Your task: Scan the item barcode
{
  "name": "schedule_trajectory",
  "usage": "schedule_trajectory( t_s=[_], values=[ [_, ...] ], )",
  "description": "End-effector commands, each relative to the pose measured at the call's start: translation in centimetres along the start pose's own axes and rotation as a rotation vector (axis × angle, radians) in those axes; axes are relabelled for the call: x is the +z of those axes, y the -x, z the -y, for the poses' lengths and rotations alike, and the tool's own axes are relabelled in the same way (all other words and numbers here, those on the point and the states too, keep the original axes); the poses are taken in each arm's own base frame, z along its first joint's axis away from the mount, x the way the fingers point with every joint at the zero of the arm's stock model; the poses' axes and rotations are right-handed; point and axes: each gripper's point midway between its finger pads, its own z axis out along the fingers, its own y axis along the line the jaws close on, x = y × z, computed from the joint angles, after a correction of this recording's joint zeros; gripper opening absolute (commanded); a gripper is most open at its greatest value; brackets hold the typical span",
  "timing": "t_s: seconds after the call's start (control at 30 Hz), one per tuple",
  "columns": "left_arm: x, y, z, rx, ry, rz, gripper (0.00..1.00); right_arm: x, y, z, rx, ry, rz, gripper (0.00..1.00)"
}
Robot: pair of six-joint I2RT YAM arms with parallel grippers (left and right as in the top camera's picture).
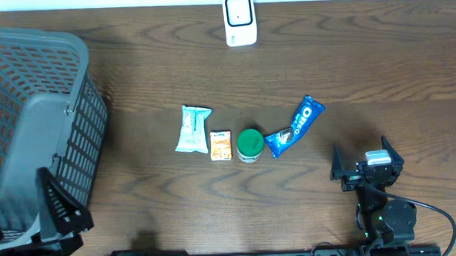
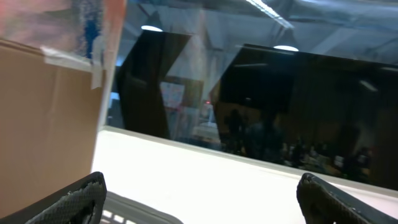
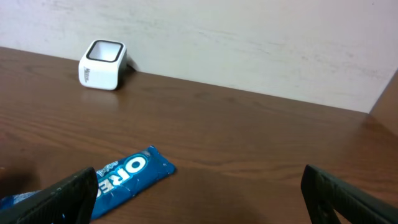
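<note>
where the dark brown wooden table meets the wall, a small white box scanner stands. four snacks lie in a row mid-table: a pale green packet, a small orange packet, a round green-lidded tub and a blue oreo pack. the right hand, near the oreo pack, is wide open and holds nothing. the left hand, by the grey plastic basket, is wide open and empty too.

The blue wrapper carried the word "OREO" in white letters, readable in the right wrist view and also overhead. The print on the white packet and the small orange packet was too small to read.
</note>
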Motion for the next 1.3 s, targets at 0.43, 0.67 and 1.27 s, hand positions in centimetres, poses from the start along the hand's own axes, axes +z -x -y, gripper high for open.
schedule_trajectory(
  t_s=[0.43, 0.67, 1.27],
  values=[
    [-1.5, -0.6, 2.0, -0.010, -0.133, -0.027, 0.98, 0.0, -0.1, 0.1, 0.011, -0.005, -0.001, 0.99],
    [-4.6, -0.8, 1.5, -0.013, -0.139, 0.009, 0.98, -0.3, 1.3, -2.9, 0.088, 0.175, 0.052, 0.99],
    [-2.3, -11.8, -0.3, 0.029, -0.079, -0.182, 0.98, -1.3, 9.0, -3.7, 0.345, 0.274, -0.351, 0.99]
  ],
)
